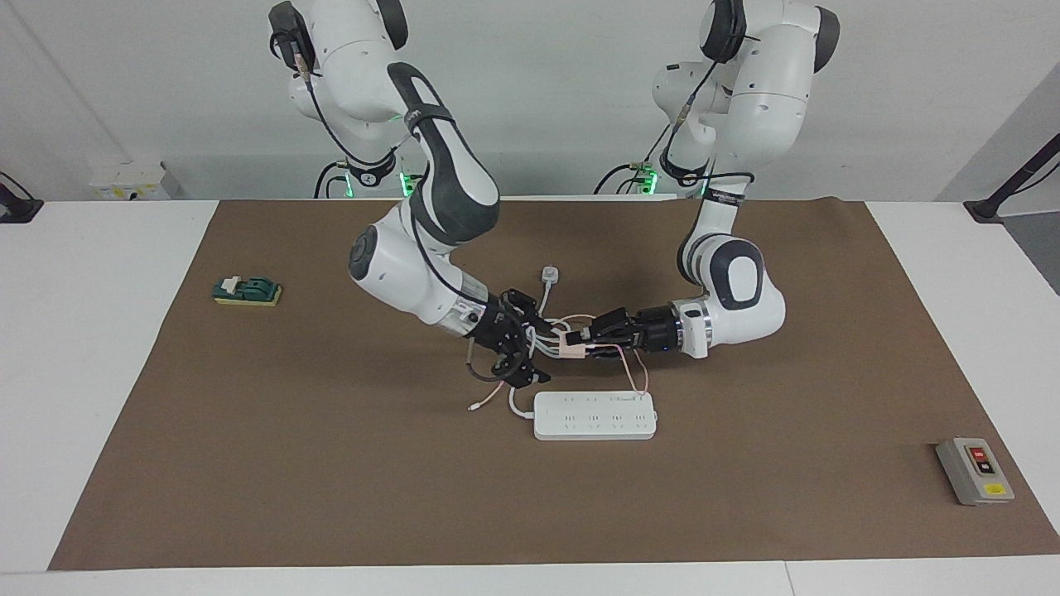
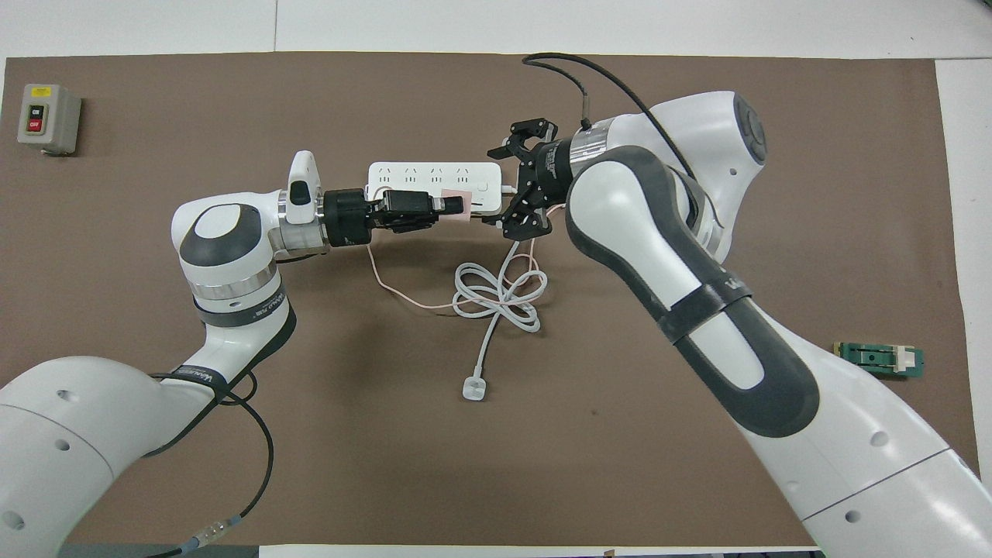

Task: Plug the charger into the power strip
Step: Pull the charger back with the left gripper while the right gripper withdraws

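Note:
The pale pink charger (image 1: 570, 348) (image 2: 457, 206) is held in my left gripper (image 1: 580, 342) (image 2: 452, 206), which is shut on it above the table. In the overhead view it lies over the power strip's edge nearer the robots. The white power strip (image 1: 595, 415) (image 2: 418, 173) lies flat on the mat. The thin pink cable (image 1: 638, 377) (image 2: 403, 295) hangs from the charger down to the mat. My right gripper (image 1: 530, 339) (image 2: 515, 180) is open and empty, a short way from the charger toward the right arm's end.
The strip's thick white cord (image 2: 496, 298) lies coiled nearer the robots and ends in a white plug (image 1: 548, 274) (image 2: 473, 389). A grey button box (image 1: 975, 470) (image 2: 48, 118) and a green block (image 1: 247, 290) (image 2: 880, 359) sit near opposite ends of the brown mat (image 1: 331, 463).

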Robot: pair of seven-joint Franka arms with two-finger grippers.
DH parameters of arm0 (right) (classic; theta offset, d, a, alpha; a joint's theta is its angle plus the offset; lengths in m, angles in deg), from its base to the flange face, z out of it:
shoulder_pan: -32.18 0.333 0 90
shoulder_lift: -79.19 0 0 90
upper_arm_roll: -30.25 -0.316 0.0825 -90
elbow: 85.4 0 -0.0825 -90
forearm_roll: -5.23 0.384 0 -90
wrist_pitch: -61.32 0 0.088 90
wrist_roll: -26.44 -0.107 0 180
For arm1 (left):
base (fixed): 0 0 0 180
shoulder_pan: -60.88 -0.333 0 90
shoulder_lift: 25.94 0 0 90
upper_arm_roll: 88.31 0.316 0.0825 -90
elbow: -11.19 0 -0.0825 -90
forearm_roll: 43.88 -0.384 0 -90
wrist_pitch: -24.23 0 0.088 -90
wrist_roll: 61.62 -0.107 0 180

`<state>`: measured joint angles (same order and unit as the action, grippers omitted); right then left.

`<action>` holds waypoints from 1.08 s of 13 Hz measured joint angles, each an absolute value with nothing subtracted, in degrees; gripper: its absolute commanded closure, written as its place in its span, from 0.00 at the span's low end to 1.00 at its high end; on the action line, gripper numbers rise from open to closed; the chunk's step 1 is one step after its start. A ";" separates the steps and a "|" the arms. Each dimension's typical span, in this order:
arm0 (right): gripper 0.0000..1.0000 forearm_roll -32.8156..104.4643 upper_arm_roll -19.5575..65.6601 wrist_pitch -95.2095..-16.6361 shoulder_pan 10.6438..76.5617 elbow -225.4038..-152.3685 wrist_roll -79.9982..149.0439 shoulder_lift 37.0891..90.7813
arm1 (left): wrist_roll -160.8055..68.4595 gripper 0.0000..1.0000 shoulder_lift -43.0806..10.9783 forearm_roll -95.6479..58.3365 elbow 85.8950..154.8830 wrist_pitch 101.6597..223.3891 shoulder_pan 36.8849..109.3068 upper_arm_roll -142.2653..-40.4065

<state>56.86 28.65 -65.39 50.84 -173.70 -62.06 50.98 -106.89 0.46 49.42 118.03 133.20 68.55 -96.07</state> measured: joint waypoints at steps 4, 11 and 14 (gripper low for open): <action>0.00 50.15 28.82 -59.30 43.24 -171.99 -61.92 54.65 | -104.68 1.00 -5.61 34.42 117.56 132.44 64.74 -92.99; 0.00 32.54 28.88 -46.65 36.66 -171.82 -35.85 61.95 | -104.50 1.00 -10.70 3.87 107.01 122.54 52.46 -92.93; 0.00 23.37 28.91 -42.42 35.29 -171.84 -12.64 64.04 | -104.50 1.00 -9.82 -4.52 103.50 123.50 56.45 -93.63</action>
